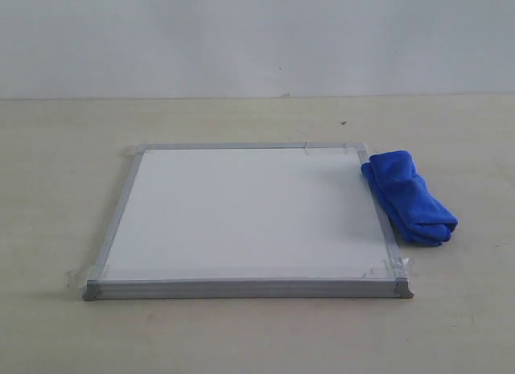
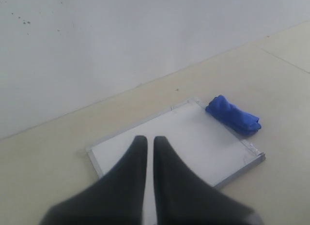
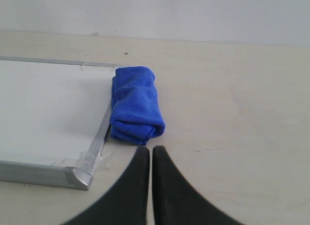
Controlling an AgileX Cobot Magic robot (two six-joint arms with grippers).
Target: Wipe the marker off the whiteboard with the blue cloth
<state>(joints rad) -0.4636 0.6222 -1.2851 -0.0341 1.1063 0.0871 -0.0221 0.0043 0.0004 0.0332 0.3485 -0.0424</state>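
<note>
Left gripper [image 2: 149, 142]: fingers pressed together with a hairline slit between them, nothing held. Right gripper [image 3: 150, 151]: same, tips together, empty.

Whiteboard [image 1: 241, 221] lies flat on the table [image 1: 56, 165], roughly central, its far frame edge parallel to the table's far edge at the wall [image 1: 241, 36]. I read its face as plain white in all three views.

Blue cloth [image 1: 410, 199] is a rolled bundle on the table, lying along the far half of the board's right edge and touching the frame near the far right corner. I see clear tape bits [image 1: 385, 268] at the board's corners and a grey cap [image 1: 405, 290] on the near right corner.

On the right wrist camera the cloth's near end sits just ahead of the gripper, which is over bare table beside the board's near right corner. On the left wrist camera, board and cloth lie ahead of the gripper.
</note>
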